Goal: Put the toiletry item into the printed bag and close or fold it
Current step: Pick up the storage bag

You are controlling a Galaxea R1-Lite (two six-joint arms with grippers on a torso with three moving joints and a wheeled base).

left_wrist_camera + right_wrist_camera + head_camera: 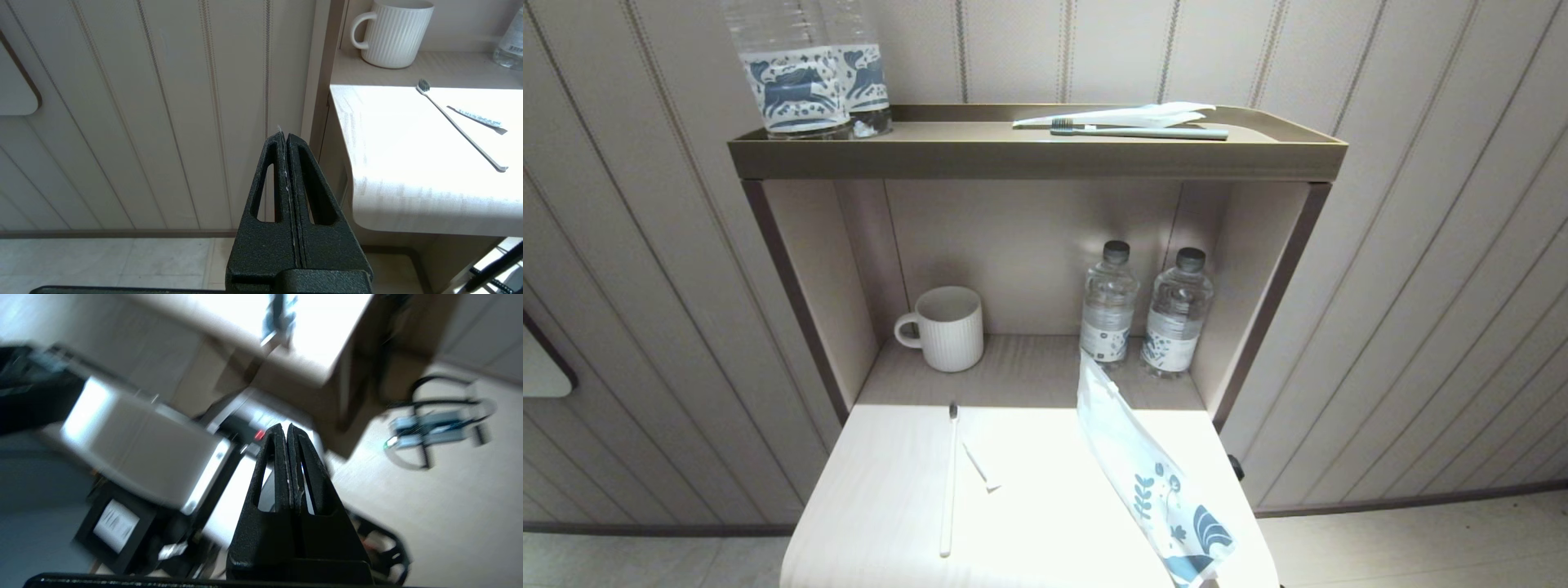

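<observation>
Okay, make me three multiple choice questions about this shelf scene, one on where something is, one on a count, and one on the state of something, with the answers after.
1. Where does the white toothbrush lie?
A. On the lit tabletop, left of the printed bag
B. On the top shelf
C. Inside the mug

2. How many water bottles stand in the lower niche beside the white mug?
A. One
B. Two
C. Four

3. What state is the left end effector in?
A. Shut on the toothbrush
B. Wide open
C. Shut, holding nothing, off the table's side

Answers: 1 A, the head view shows it flat on the tabletop, apart from the bag. 2 B, two capped bottles stand side by side. 3 C, its fingers meet with nothing between them.
</observation>
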